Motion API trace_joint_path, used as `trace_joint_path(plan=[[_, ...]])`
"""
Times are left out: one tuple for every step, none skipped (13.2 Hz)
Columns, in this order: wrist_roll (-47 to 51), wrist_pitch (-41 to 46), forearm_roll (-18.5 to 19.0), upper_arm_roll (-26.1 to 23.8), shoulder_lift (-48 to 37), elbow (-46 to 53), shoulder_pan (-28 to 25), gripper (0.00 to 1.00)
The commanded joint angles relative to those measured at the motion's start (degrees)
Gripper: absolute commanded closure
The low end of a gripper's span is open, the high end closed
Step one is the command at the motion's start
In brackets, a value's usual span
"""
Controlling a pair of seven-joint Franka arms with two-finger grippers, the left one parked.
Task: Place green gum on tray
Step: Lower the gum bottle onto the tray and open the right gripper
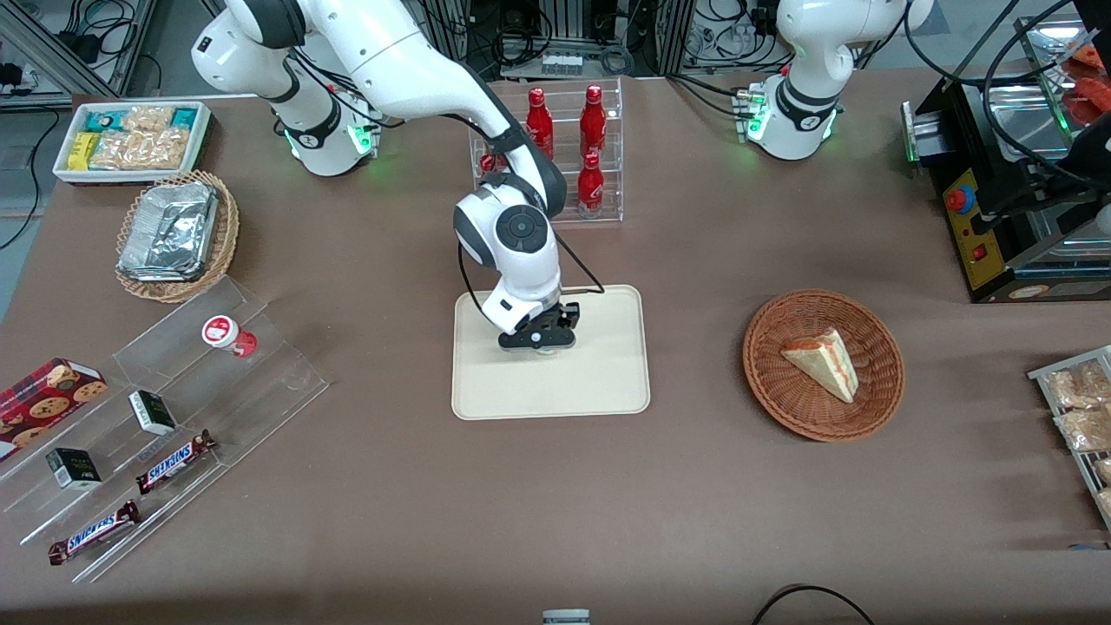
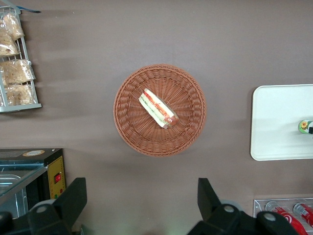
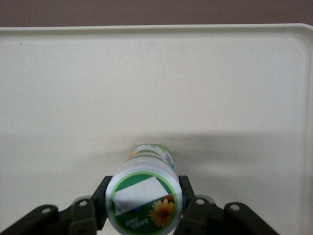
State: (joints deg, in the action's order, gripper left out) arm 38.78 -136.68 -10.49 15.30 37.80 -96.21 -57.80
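My gripper [image 3: 144,208] pinches the green gum [image 3: 145,196] upright, low over the middle of the tray [image 1: 608,382] (I can't tell if it's touching); next, I judge, release and lift clear.
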Motion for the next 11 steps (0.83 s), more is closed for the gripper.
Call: trace_joint_path(plan=[[-0.11, -0.52, -1.55, 0.26, 1.40, 1.64, 0.15, 0.00], [-0.11, -0.52, -1.55, 0.26, 1.22, 1.64, 0.41, 0.00], [-0.28, -0.26, -1.46, 0.26, 1.05, 1.64, 0.50, 0.00], [-0.55, 0.01, -1.46, 0.35, 0.61, 1.64, 0.50, 0.00], [-0.81, 0.62, -1.46, 0.35, -0.09, 1.64, 0.67, 0.00], [-1.07, 1.84, -1.37, 0.61, -2.36, 1.12, 0.94, 0.00], [-1.42, 4.64, -1.37, 0.79, -4.30, 1.03, 2.07, 0.00], [-2.56, 8.06, -1.28, 0.79, -7.01, 0.94, 3.30, 0.00], [-3.79, 11.23, -1.28, 0.79, -9.83, 0.41, 4.53, 0.00], [-4.67, 13.00, -1.28, 0.79, -13.07, -0.90, 5.59, 0.00], [-5.90, 13.97, -1.20, 0.79, -16.76, -3.08, 6.99, 0.00]])
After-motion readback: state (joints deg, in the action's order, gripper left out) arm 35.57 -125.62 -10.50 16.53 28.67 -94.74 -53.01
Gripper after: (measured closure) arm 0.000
